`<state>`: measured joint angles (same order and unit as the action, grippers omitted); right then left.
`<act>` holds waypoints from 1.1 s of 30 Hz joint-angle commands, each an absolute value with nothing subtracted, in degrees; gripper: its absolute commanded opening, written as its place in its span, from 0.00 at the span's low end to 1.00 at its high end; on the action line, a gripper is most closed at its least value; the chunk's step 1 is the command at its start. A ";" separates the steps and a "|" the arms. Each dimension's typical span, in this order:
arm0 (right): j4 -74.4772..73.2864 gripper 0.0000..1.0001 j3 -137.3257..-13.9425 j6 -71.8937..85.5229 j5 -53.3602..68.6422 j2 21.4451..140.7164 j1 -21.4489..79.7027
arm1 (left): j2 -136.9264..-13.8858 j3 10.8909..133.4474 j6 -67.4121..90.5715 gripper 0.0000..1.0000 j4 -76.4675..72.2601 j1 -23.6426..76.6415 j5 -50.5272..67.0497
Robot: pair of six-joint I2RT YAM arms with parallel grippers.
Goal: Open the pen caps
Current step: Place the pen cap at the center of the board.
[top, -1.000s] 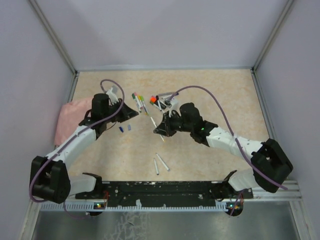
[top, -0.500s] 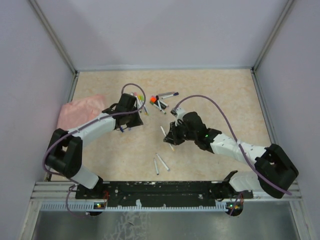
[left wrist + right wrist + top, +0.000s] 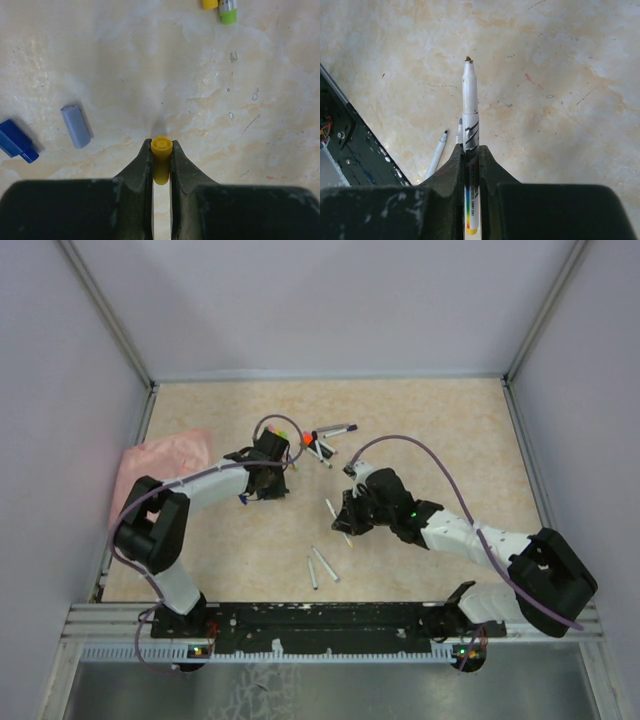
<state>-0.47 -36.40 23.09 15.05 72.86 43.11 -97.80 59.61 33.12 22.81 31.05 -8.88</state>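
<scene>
Left gripper (image 3: 161, 149) pinching yellow cap (image 3: 162, 165) in narrow jaws mid-table, blue cap (image 3: 16, 140) and grey-blue cap (image 3: 76, 126) lying just left. Right gripper (image 3: 470, 150) clamping uncapped pen (image 3: 470, 100) by barrel. Two bare pens (image 3: 325, 565) lying near, rest of pens (image 3: 335, 428) sitting far.

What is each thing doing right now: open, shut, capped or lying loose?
Left gripper: shut on small yellow plastic cap, which is off any pen.
Right gripper: shut on slim white pen.
Slim white pen: uncapped, tip bare.
Grey-blue plastic cap: lying loose.
Dark blue plastic cap: lying loose.
</scene>
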 commanded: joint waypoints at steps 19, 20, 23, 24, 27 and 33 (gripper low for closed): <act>-1.65 0.00 -36.94 22.00 15.33 71.81 43.42 | -105.76 66.47 29.57 0.22 27.79 31.38 -16.41; -2.05 0.00 -36.80 21.98 15.30 71.62 43.43 | -105.50 66.38 29.69 0.24 27.89 31.38 -16.42; -3.55 0.00 -36.44 21.60 15.27 71.07 43.37 | -104.67 66.21 30.00 0.30 28.15 31.38 -15.91; -4.05 0.00 -36.33 21.46 15.26 70.98 43.42 | -104.40 66.11 30.05 0.31 28.20 31.38 -15.75; -5.49 0.00 -35.92 20.95 15.09 70.80 43.46 | -103.95 65.89 30.28 0.35 28.39 31.39 -15.73; -7.98 0.00 -35.72 20.55 14.95 71.46 43.66 | -101.59 67.41 29.74 0.38 29.20 31.38 -15.48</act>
